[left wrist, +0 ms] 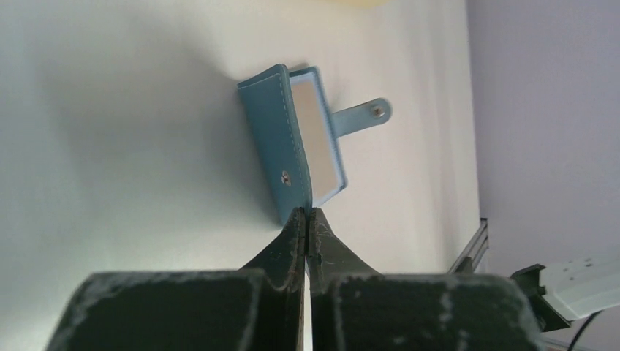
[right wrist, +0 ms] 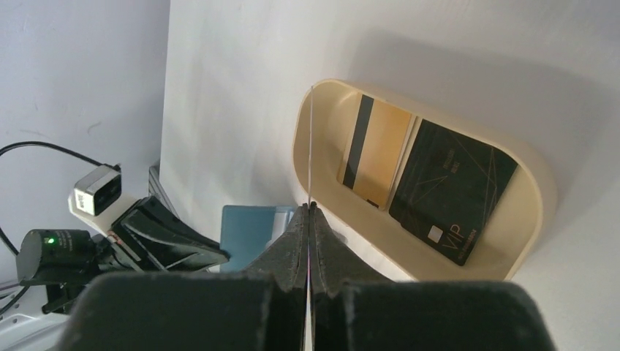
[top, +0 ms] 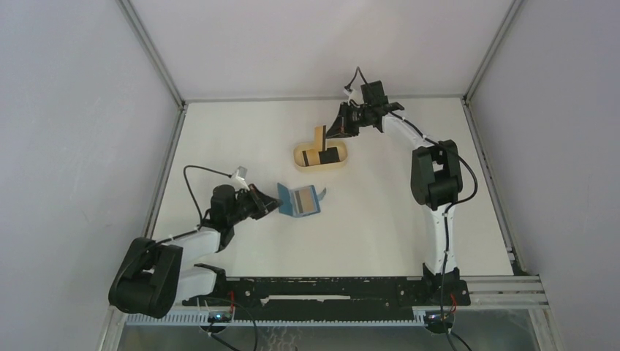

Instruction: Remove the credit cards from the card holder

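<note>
The left fingers [left wrist: 305,219] are pinching shut on the edge of one raised cover of the blue card holder [left wrist: 292,139]. The holder is lying open on the left half of the bench [top: 241,131], with its tab [left wrist: 363,112] sticking out to the side. Further right and toward the back, a tan tray [right wrist: 526,219] is carrying a gold card [right wrist: 376,150] and a black card [right wrist: 450,190] lying flat side by side, while the right fingers [right wrist: 310,216] are clamping shut on a third card [top: 319,135], holding it on edge just over the tray.
</note>
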Controlling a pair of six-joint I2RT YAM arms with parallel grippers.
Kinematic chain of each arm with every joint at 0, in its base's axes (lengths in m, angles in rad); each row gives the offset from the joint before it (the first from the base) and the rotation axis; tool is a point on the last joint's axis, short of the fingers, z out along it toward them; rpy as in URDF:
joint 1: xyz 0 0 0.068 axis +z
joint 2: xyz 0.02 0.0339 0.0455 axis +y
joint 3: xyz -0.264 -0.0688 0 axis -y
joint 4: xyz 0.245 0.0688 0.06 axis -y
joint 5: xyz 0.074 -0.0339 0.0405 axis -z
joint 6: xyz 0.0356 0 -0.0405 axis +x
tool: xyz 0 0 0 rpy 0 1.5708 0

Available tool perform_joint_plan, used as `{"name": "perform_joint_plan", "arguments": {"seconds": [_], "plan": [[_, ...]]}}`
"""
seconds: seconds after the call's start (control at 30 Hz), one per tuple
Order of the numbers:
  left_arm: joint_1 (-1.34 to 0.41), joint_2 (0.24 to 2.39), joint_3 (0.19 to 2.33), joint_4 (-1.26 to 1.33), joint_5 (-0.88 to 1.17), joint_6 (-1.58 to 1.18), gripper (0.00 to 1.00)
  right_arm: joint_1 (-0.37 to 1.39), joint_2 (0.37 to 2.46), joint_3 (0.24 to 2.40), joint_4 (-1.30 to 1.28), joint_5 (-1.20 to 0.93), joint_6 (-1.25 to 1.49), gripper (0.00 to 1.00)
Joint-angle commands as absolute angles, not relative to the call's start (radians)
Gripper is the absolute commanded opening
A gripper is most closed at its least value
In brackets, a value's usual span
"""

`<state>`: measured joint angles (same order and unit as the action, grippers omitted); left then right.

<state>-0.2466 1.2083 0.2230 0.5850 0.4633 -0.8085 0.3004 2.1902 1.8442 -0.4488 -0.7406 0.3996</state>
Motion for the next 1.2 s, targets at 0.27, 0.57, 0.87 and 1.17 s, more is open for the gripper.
{"name": "perform_joint_plan", "arguments": {"seconds": [0.27, 0.57, 0.87, 1.17], "plan": [[-0.255, 1.234, 0.238, 0.445, 0.448, -0.722, 0.0, 0.322, 2.201, 1.887, -0.477, -0.727, 0.366, 0.0], [-0.26, 1.263, 0.254, 0.408, 0.432, -0.718, 0.0, 0.342, 2.235, 1.896, -0.474, -0.707, 0.37, 0.0], [-0.261, 1.294, 0.276, 0.414, 0.439, -0.716, 0.0, 0.366, 2.317, 1.978, -0.494, -0.694, 0.372, 0.0], [-0.261, 1.297, 0.278, 0.413, 0.446, -0.716, 0.0, 0.382, 2.394, 2.03, -0.498, -0.69, 0.386, 0.0]]}}
